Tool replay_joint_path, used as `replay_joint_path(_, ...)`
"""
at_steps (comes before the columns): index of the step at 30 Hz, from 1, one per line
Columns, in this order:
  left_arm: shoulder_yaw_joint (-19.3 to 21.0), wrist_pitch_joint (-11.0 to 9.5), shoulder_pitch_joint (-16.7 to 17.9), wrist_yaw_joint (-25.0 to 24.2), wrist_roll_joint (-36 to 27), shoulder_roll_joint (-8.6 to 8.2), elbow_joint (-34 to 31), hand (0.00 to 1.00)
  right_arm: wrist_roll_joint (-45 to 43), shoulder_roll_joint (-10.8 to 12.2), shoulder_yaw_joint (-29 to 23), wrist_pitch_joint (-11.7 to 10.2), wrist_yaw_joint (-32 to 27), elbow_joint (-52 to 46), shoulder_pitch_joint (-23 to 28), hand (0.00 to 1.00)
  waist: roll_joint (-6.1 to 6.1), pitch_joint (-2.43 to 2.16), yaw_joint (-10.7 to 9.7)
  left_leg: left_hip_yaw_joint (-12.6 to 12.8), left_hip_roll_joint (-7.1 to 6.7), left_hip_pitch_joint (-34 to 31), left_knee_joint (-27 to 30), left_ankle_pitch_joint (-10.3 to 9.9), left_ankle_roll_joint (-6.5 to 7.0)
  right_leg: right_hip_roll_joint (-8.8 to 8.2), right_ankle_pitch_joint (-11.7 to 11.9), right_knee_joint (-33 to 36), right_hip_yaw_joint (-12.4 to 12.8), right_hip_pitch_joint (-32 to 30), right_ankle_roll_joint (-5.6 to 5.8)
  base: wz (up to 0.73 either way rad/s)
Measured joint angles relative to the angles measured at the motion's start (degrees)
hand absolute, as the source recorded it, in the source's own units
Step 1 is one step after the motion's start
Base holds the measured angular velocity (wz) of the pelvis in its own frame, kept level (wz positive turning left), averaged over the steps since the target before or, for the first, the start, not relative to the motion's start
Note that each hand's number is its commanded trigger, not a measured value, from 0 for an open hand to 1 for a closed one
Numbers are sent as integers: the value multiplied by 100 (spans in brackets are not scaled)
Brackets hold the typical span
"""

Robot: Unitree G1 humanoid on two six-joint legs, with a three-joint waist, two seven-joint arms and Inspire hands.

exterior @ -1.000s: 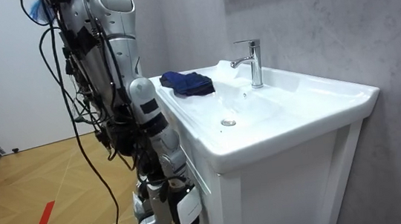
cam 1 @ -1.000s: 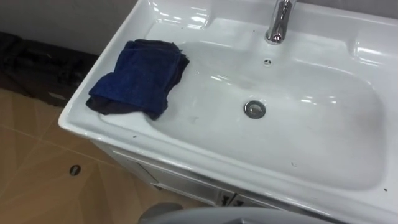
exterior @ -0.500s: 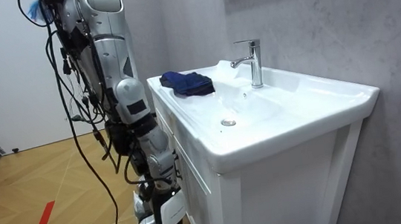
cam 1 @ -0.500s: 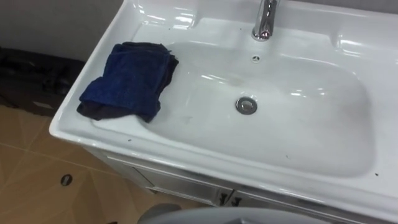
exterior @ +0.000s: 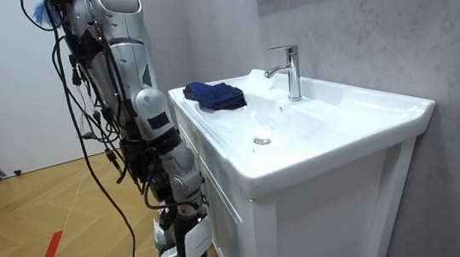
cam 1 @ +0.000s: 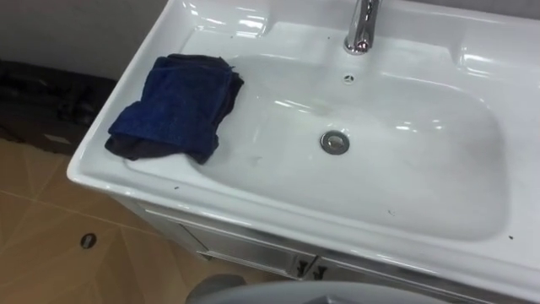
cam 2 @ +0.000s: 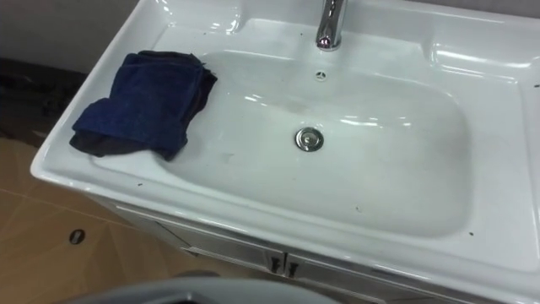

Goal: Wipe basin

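The right hand (exterior: 189,242) hangs low beside the robot, well below the rim of the basin (exterior: 365,110) and close to the front of the white cabinet (exterior: 325,221) under the basin. From the room I cannot tell if this hand is open or closed. It touches neither the basin nor the cloth.

The robot stands upright at the long front side of the basin, i.e. at the room view's left of it, w/ the head turned down to the bowl.

The cloth (cam 1: 173,105) is dark blue and folded in a loose way. It lies at the left end of the basin, partly on the flat rim and partly over the slope that goes down into the bowl. A darker, almost black layer shows under the edge nearest to the front rim. In the room view this is the far end of the basin.

The chrome faucet (cam 1: 361,29) stands upright at the back rim, approx. in the middle. The small overflow hole (cam 1: 348,78) is just below it. The metal drain (cam 1: 335,142) sits in the bottom of the bowl, between the faucet and the front rim, well apart from the cloth. Some tiny dark specks show nr. the front rim.

Below the left end of the basin there is the wood floor (cam 1: 51,253).
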Motion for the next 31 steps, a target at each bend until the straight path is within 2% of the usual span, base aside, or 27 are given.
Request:
replay_joint_path(5, -45, 37, -32, -33, 130, 1, 33, 0, -14, 8, -1, 3, 56, 0, -2, 0, 25, -9, -12, -23, 22, -54, 70, -12, -10, 34, 7, -1, -2, -21, -12, 1)
replay_joint_path(10, -65, 101, -16, -100, 232, -26, 27, 0, -17, 9, -1, 54, 56, -1, 16, 0, 73, -61, -23, -41, 30, -101, 80, 1, -21, 51, 19, 8, -12, -70, -31, 0)
replay_joint_path(14, -66, 100, -30, -107, 395, -28, 19, 0, 12, 23, 4, 74, 58, -2, 46, 0, 54, -75, -21, -56, 30, -96, 78, 11, -25, 59, 19, 12, -10, -61, -31, 0)
replay_joint_path(23, -217, 95, -144, -112, 606, -31, 31, 0, 4, 27, 112, 92, 168, -2, 81, 0, 29, -69, -77, -52, 33, -95, 81, 9, -25, 59, 19, 19, 4, -60, -32, 0)
replay_joint_path(31, -254, 116, -147, -112, 606, -51, 25, 0, 9, 62, 119, 206, 270, -58, 117, 0, 28, -67, -138, -46, 37, -96, 74, 9, -26, 60, 19, 15, 5, -72, -32, 0)
